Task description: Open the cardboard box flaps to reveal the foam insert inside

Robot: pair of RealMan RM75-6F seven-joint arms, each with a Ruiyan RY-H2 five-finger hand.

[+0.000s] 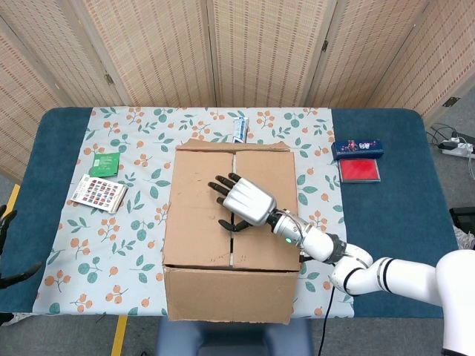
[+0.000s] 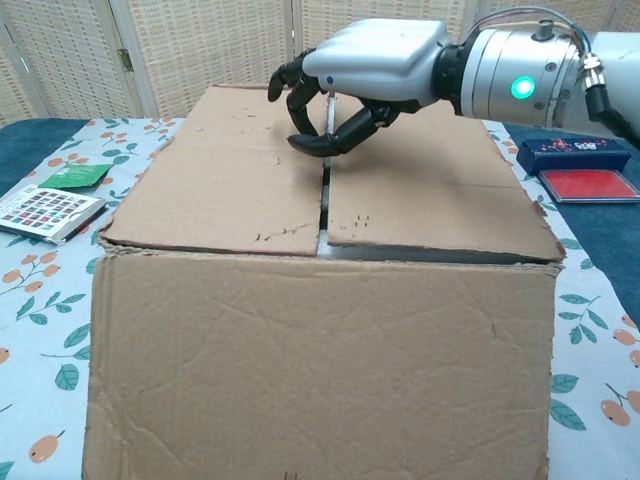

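Note:
The cardboard box (image 1: 199,222) (image 2: 300,340) stands at the table's middle with both top flaps lying flat and shut, meeting at a centre seam (image 1: 234,167) (image 2: 324,205). A little foam shows through the seam. My right hand (image 1: 243,200) (image 2: 365,70) hovers palm down just over the seam near the middle of the lid. Its fingers are spread and half curled toward the left flap, the thumb tip is close to the seam, and it holds nothing. Only dark fingertips (image 1: 6,222) of my left hand (image 1: 11,252) show at the head view's left edge, spread apart and holding nothing.
A toothpaste tube (image 1: 239,130) lies behind the box. Left of the box are a green packet (image 1: 105,163) (image 2: 77,177) and a colourful card (image 1: 99,193) (image 2: 45,212). To the right sit a blue case (image 1: 357,149) (image 2: 575,155) and a red pad (image 1: 359,170) (image 2: 588,185).

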